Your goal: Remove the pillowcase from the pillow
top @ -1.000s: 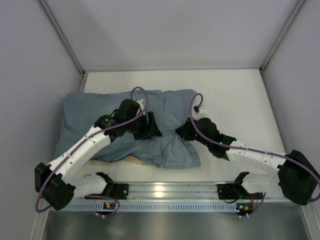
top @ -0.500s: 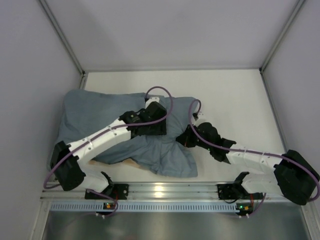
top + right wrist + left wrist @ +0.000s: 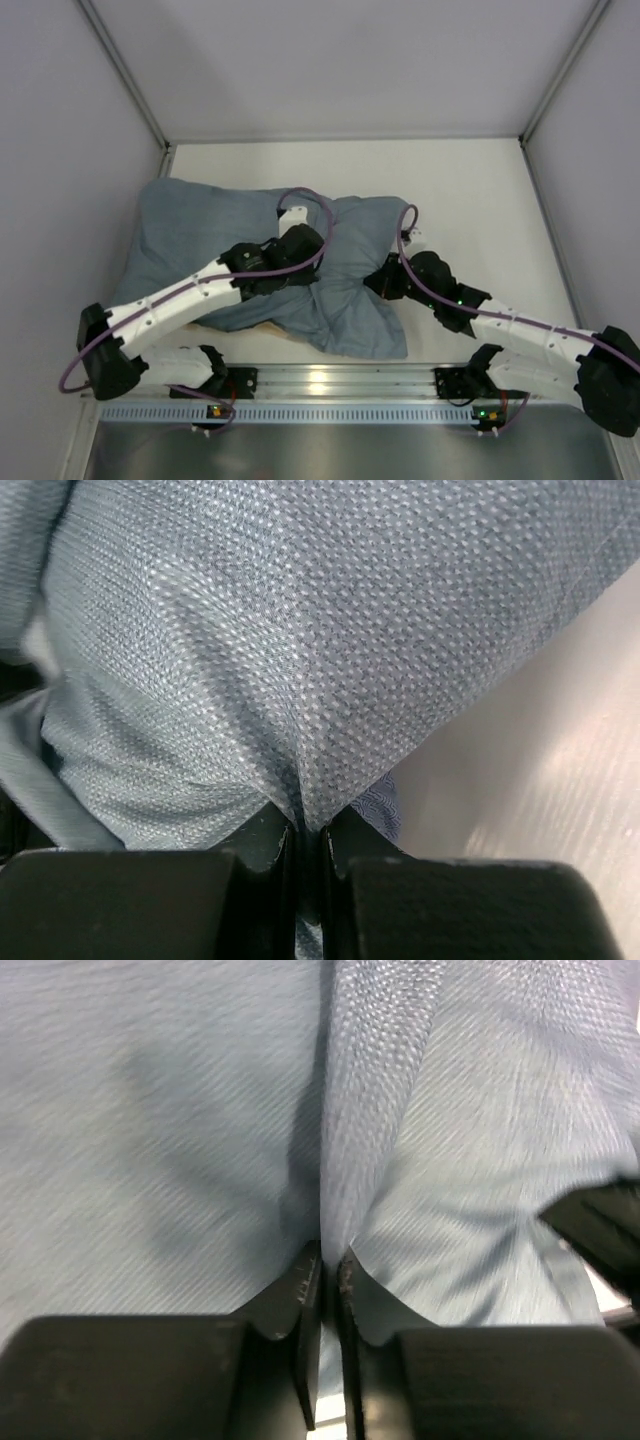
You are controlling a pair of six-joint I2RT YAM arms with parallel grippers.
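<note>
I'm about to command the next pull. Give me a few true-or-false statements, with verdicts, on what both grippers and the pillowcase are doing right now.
1. The right gripper is pinching a fold of the pillowcase. True.
2. The left gripper hangs open above the cloth. False: its fingers are closed on a raised ridge of the fabric.
3. The pillowcase lies on the right half of the table. False: it covers the left and middle, reaching toward the left wall, and the right side is bare.
4. The right gripper grips the cloth nearer its right edge than the left gripper does. True.
</note>
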